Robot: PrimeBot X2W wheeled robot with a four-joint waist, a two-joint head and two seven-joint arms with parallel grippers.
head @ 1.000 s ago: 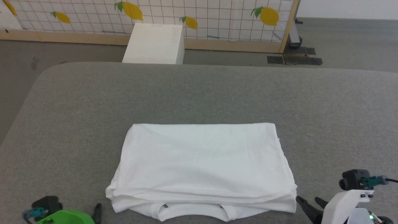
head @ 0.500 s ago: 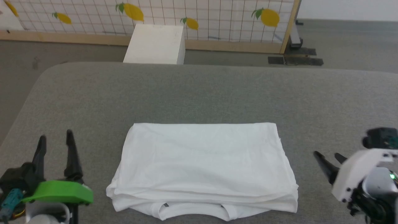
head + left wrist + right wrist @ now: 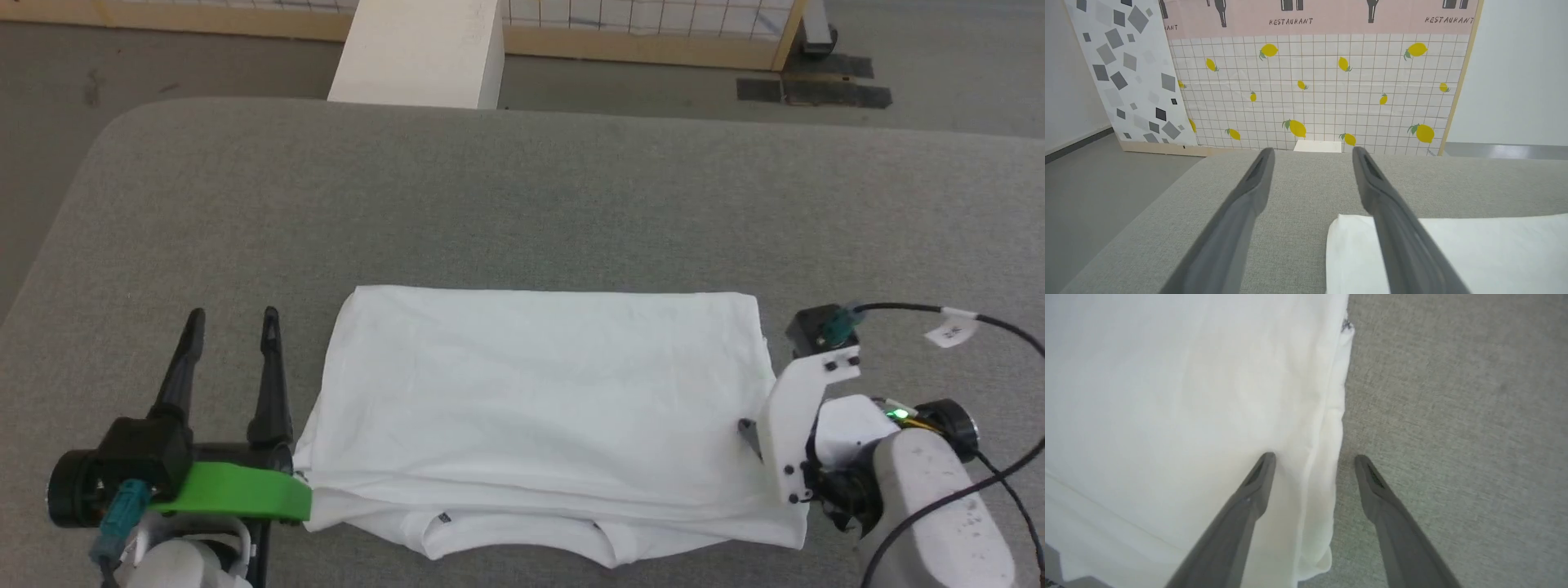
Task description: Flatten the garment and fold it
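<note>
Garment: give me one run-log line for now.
garment folded flat | left gripper open beside left edge | right gripper open straddling right edge

left fingers spread wide, pointing forward, right fingers equally parted — angled down

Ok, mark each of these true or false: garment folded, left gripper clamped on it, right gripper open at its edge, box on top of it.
1. The garment lies folded into a rectangle on the grey surface. True.
2. The left gripper is shut on the garment. False: its fingers stand apart beside the garment's left side, gripping nothing.
3. The right gripper is open at the garment's right edge, one finger over cloth, the other over the grey surface. True.
4. The white box sits on the garment. False: it stands beyond the surface's far edge.
</note>
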